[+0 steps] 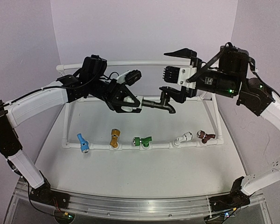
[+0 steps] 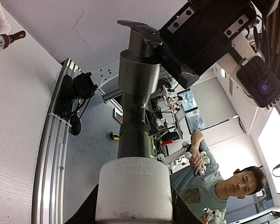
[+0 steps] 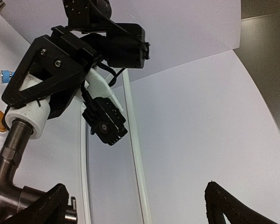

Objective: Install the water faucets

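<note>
The dark grey faucet (image 1: 159,105) hangs in mid-air above the white pipe frame, lying roughly level. My left gripper (image 1: 129,100) is shut on its white plastic fitting (image 2: 133,186); the metal body (image 2: 136,93) runs away from the jaws. My right gripper (image 1: 171,73) is open wide, its lower finger (image 1: 170,93) against the faucet's lever end and its upper finger well above. In the right wrist view the faucet (image 3: 9,186) sits by the left finger (image 3: 51,205). Blue (image 1: 82,142), gold (image 1: 114,138), green (image 1: 142,140), white (image 1: 182,138) and maroon (image 1: 205,136) faucets stand on the front pipe.
The white pipe frame (image 1: 130,62) has a raised back rail behind both grippers and side rails running to the front pipe. White backdrop walls close the back and sides. An aluminium rail (image 1: 130,205) carries the arm bases at the near edge.
</note>
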